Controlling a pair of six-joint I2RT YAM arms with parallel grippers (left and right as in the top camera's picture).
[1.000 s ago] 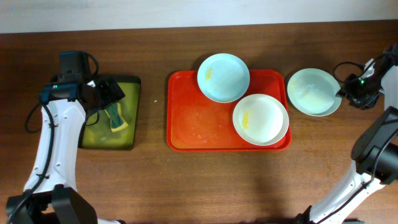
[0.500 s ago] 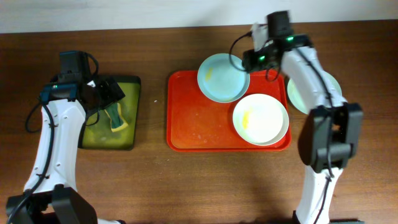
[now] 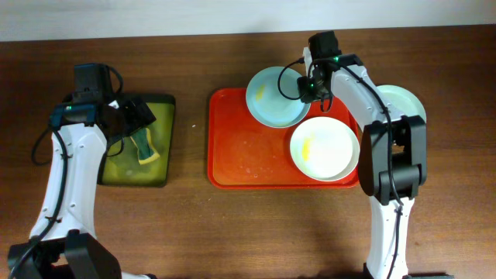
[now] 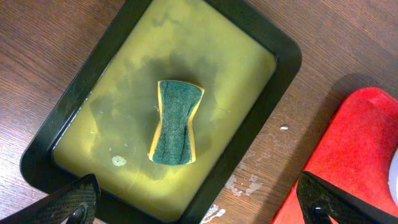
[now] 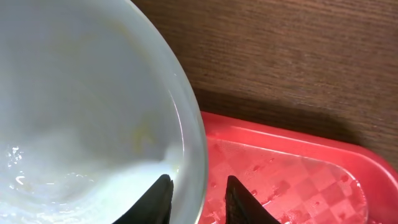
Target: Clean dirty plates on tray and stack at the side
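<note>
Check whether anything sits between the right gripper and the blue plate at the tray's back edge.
Nothing visible does. The right gripper straddles the rim of the blue plate, with one finger on each side. The white plate lies nearer the front of the tray, clear of the grip point.

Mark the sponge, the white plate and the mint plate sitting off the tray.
sponge [image 4: 177,122], left wrist view, green top face.
white plate [image 3: 329,151], overhead view, bare centre.
off-tray mint plate [image 3: 404,101], overhead view, uncovered upper part.
</note>
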